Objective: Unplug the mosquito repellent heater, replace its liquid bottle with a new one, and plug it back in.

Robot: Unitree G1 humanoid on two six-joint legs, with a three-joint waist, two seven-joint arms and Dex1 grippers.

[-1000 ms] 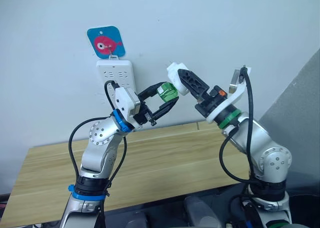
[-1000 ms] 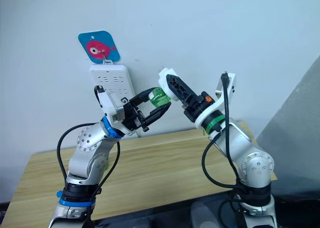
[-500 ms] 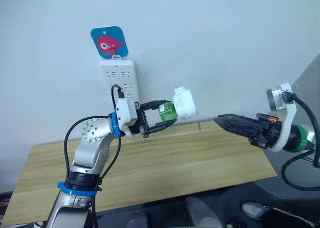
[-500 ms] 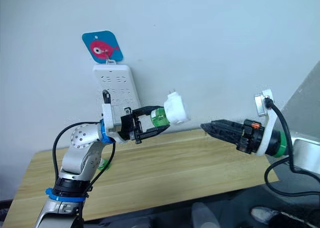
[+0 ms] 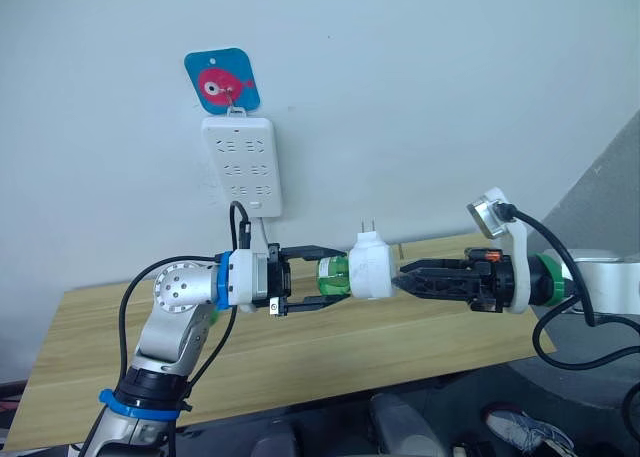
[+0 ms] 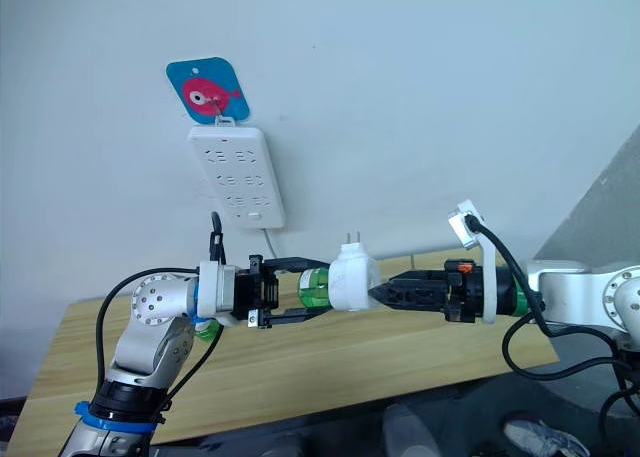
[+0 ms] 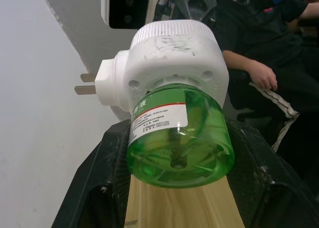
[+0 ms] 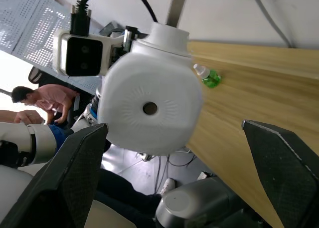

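Note:
The white mosquito repellent heater (image 5: 370,265) hangs in the air over the table with its two prongs pointing toward the wall, unplugged. A green liquid bottle (image 5: 332,275) is screwed into its left end. My left gripper (image 5: 338,274) is shut on that bottle, one black finger (image 7: 102,188) on each side. My right gripper (image 5: 402,275) reaches in from the right to the heater's rounded end. In the right wrist view its fingers (image 8: 75,178) stand spread wide on both sides of the heater (image 8: 149,108), open. Another small green bottle (image 8: 209,77) stands on the table.
A long white power strip (image 5: 243,165) hangs on the wall under a blue fish hook (image 5: 222,80), up and left of the heater. The wooden table (image 5: 330,357) runs below both arms. A seated person (image 7: 261,78) shows past the heater in the left wrist view.
My right gripper let go of the heater, swung off to the right, then came back to its end. My left arm lowered the bottle and heater to level.

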